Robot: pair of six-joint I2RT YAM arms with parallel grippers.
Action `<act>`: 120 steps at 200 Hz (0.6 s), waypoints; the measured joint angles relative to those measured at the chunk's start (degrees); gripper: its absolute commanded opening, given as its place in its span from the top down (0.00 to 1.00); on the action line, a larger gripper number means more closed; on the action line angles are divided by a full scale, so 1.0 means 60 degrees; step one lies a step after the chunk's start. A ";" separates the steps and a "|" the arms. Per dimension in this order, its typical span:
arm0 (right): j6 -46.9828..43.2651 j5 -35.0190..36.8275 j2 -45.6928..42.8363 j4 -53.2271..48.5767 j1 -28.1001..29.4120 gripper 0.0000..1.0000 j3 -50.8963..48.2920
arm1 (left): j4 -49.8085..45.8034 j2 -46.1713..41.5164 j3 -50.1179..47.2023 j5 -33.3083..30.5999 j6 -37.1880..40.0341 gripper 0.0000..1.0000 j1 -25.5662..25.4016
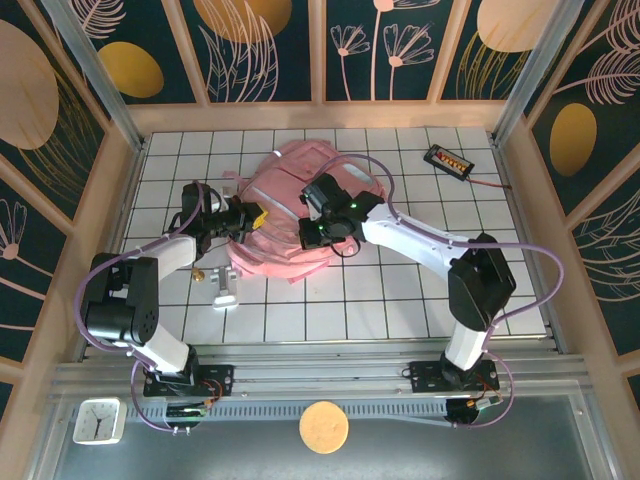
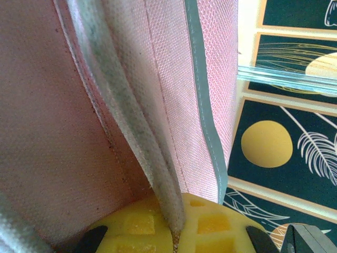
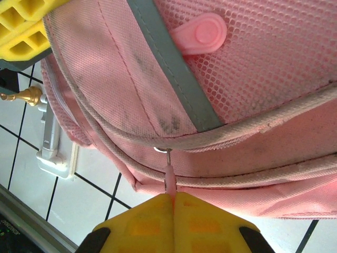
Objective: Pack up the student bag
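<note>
The student bag [image 1: 290, 215] is a large pink fabric backpack lying in the middle of the tiled table. My left gripper [image 1: 245, 218] is at its left side. In the left wrist view its yellow fingers [image 2: 142, 226] are shut on a greyish piped edge [image 2: 158, 174] of the student bag [image 2: 52, 132]. My right gripper [image 1: 312, 236] reaches over the bag's front. In the right wrist view that gripper [image 3: 171, 203] is shut on a pink zipper pull [image 3: 169, 179], which hangs from the bag's [image 3: 253, 79] lower zip line.
A small brass piece [image 1: 200, 274] and a silver-white object [image 1: 225, 290] lie on the tiles just left of the bag's front. A black device [image 1: 447, 158] with a cable sits at the back right. Wooden walls [image 1: 130, 190] ring the table.
</note>
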 measured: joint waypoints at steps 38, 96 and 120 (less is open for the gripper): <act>-0.0004 0.0000 -0.0033 0.0011 -0.0007 1.00 -0.0062 | 0.0000 0.0000 0.0000 0.0036 0.0000 1.00 0.0007; 0.0004 -0.0004 -0.0033 0.0069 -0.0011 1.00 -0.0087 | -0.1326 0.0229 0.0856 0.0291 0.1133 1.00 0.0047; 0.0011 -0.0007 0.0047 -0.0015 -0.0051 1.00 0.0186 | -0.2623 0.0754 0.1945 0.0506 0.2138 1.00 0.0069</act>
